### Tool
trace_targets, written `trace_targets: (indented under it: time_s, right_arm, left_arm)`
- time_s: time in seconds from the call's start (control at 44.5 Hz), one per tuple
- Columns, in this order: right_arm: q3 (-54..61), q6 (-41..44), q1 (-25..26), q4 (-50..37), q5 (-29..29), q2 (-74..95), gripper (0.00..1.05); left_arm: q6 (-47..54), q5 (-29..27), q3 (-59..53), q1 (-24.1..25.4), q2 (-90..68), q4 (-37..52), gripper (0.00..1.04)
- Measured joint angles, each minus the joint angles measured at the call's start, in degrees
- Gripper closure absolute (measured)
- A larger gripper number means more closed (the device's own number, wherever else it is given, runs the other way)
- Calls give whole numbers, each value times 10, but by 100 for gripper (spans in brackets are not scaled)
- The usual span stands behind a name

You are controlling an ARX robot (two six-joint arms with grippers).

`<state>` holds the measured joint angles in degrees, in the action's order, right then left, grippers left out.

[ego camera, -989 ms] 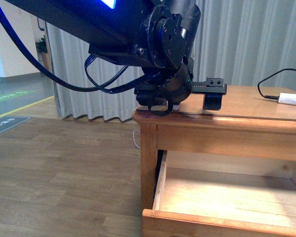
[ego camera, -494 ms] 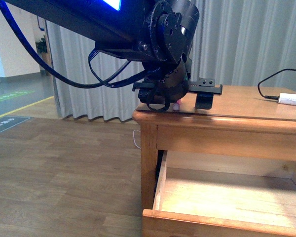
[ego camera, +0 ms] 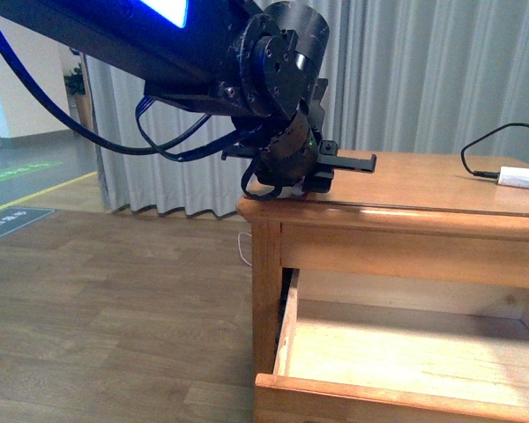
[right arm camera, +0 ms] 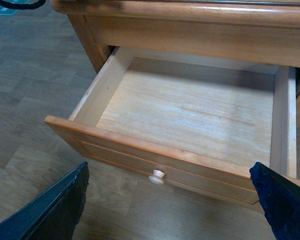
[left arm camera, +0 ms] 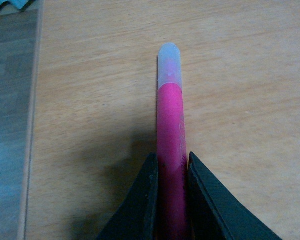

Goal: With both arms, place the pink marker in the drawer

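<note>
At the bench's (ego camera: pixel 441 183) left front corner the left jaws pinch the marker (left arm camera: pixel 170 120); the drawer (right arm camera: pixel 140 149) stands open, right jaws spread empty; the drop seems still undone.

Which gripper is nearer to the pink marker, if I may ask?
Left. The left gripper clamps the pink marker on the tabletop; the right gripper, open, faces the drawer below.
</note>
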<state>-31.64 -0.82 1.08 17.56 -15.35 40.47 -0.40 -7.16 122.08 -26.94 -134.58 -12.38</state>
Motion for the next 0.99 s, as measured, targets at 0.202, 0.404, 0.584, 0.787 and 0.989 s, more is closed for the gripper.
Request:
trace_targets:
  time_s: [0.202,0.404,0.584,0.787,0.989]
  right_arm:
    - [0,0,0,0,0,0,8]
    - [0,0,0,0,0,0,8]
    - [0,0,0,0,0,0,8]
    - [0,0,0,0,0,0,8]
    - [0,0,0,0,0,0,8]
  left_arm:
    - [58,80,-100,5,51,76,90]
    - [119,188,-247,6,138,167,90]
    - [170,282,-374,2,242,229,90]
    - [236,298,-467,-21,297,239,90]
    - [259,266,-490,-43,267,266,90]
